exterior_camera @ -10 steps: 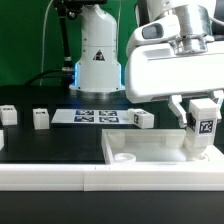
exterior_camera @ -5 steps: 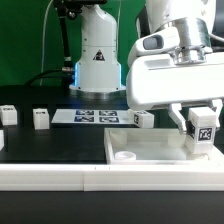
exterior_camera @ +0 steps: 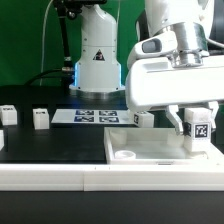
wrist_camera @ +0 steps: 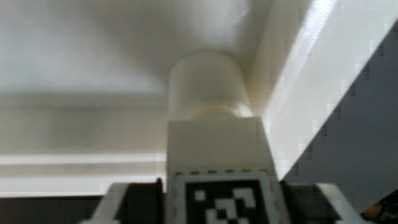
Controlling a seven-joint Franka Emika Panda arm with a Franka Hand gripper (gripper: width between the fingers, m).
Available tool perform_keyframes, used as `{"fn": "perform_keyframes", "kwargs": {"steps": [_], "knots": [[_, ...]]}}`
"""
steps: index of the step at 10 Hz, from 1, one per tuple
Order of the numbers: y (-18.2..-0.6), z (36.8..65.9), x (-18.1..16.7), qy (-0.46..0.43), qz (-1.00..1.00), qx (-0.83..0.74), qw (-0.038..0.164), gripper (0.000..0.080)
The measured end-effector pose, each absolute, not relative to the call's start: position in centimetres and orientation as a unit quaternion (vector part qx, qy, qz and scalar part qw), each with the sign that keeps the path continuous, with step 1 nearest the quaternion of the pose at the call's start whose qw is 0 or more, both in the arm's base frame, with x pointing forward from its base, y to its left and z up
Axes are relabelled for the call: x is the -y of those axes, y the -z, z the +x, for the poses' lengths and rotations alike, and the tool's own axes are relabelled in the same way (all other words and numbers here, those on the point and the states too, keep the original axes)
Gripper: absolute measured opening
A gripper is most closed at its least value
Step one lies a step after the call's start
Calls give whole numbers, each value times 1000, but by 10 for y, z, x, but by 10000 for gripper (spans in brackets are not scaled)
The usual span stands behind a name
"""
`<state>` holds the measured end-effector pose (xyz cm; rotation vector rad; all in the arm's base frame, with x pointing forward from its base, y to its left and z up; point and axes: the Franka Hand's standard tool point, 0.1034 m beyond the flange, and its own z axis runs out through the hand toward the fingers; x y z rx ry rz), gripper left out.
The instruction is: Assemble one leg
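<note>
While the gripper [exterior_camera: 200, 118] hangs over the white panel [exterior_camera: 150, 152], its jaws are closed narrow on the leg [exterior_camera: 201, 130]. They pinch its tagged upper part from two opposite sides. The leg is upright with its tag facing the exterior camera. Its lower end is down at the panel's corner on the exterior view's right; can't tell if it touches or sits in a recess.

In the wrist view the leg [wrist_camera: 217, 110] runs out from between the fingers [wrist_camera: 121, 205], with its rounded tip aimed at the panel [wrist_camera: 89, 60] close to the panel's edge.

Judgement: small stiff plastic post, light, shouldn't deform under squeeze. The smooth faces look slippery, so a flat-side pinch high up, as here, seems right and leaves the low end free for insertion. The likely risk is the leg twisting or tilting in the pads if the tip catches.

Another post [exterior_camera: 40, 118] sits loose beside the marker board [exterior_camera: 95, 116], toward the table's far edge.
</note>
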<state>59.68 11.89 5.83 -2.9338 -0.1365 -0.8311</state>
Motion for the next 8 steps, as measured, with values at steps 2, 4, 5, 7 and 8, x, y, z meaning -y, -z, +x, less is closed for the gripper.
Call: {"fn": "perform_keyframes", "kwargs": {"steps": [2, 4, 5, 7, 8], "knots": [[-58, 596, -119, 270, -961, 45, 45, 606], [-57, 596, -119, 270, -961, 45, 45, 640], [-57, 596, -119, 270, -961, 45, 45, 640], [-57, 596, -119, 270, -961, 45, 45, 649], [-57, 596, -119, 270, -961, 45, 45, 649]]}}
